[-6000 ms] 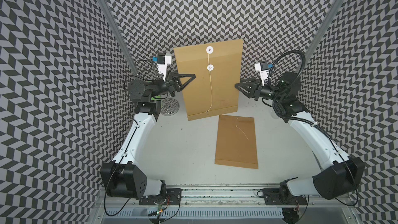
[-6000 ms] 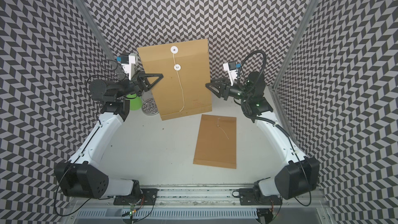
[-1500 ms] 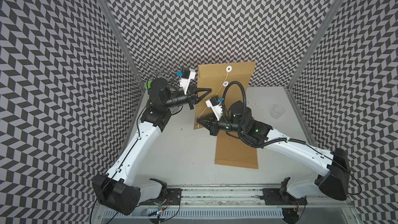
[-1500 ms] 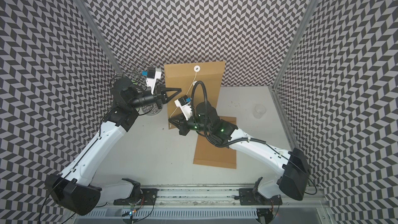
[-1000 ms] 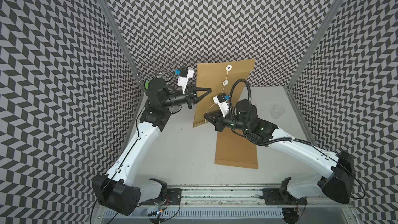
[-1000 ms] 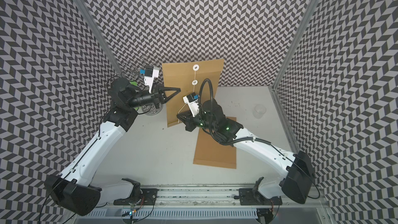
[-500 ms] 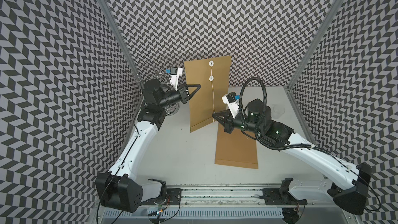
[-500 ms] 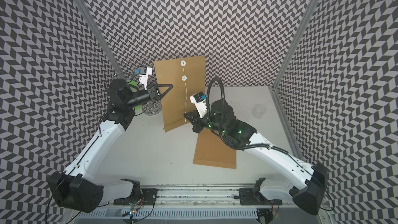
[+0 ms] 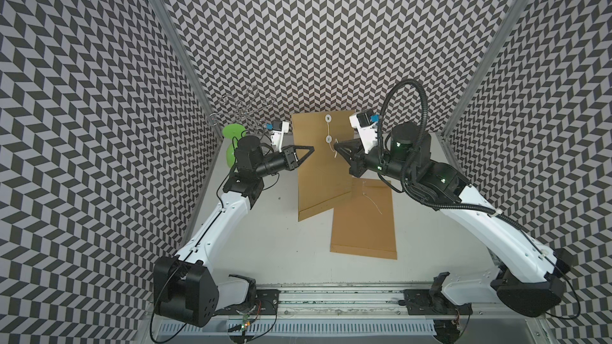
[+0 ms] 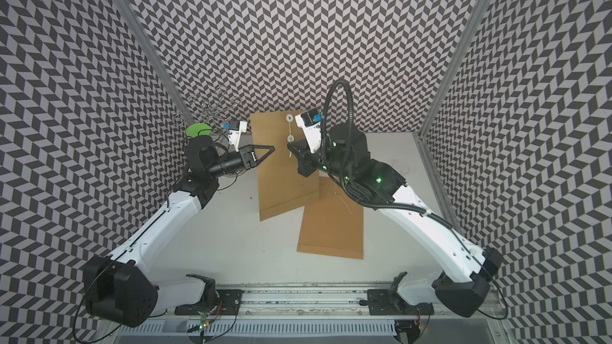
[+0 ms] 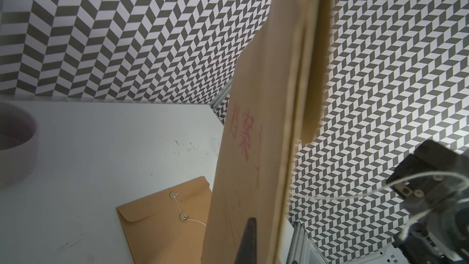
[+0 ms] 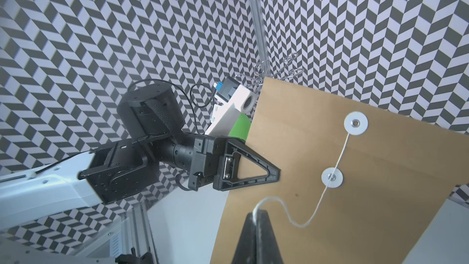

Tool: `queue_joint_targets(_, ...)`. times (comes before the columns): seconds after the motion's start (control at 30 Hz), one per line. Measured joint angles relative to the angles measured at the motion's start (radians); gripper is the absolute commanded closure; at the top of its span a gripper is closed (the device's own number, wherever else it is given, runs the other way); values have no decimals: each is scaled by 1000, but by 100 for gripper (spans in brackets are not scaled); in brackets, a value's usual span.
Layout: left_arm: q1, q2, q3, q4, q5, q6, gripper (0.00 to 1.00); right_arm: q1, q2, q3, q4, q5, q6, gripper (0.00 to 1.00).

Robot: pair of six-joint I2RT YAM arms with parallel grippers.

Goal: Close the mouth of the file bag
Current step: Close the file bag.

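Right gripper (image 12: 256, 218): jaws together, pinching the free end of the string (image 12: 304, 222).

Left gripper (image 12: 276, 173): jaws clamped on the side edge of the file bag (image 9: 318, 173), in the upper half of that edge.

Bag position: held upright at the back of the desk (image 9: 281, 226), button face towards the right arm, slightly tilted. In both top views its lower edge overlaps the far corner of a second file bag (image 9: 364, 223) lying flat. Whether it touches that bag or the desk, I cannot tell.

String path, right wrist view: from the upper button (image 12: 356, 123) straight down to the lower button (image 12: 332, 177), then a slack loop across to the right jaws.

Progress, as judged:
- Flap appears folded down.
- Bag steadied and string end secured: done.
- String reaches the lower button, but I see no built-up turns there. Whether one turn is already on, I cannot tell.
- Left to do: wind the string around the buttons until the mouth holds shut, then release.
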Motion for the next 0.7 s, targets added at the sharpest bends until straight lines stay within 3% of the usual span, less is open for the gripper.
queue_joint_targets(0.27, -69, 0, -30, 49, -31, -46, 100, 48, 148, 192, -85, 13, -21, 100)
queue_joint_targets(0.7, -95, -1, -35, 97, -39, -82, 100, 113, 303, 419, -134, 3, -26, 100)
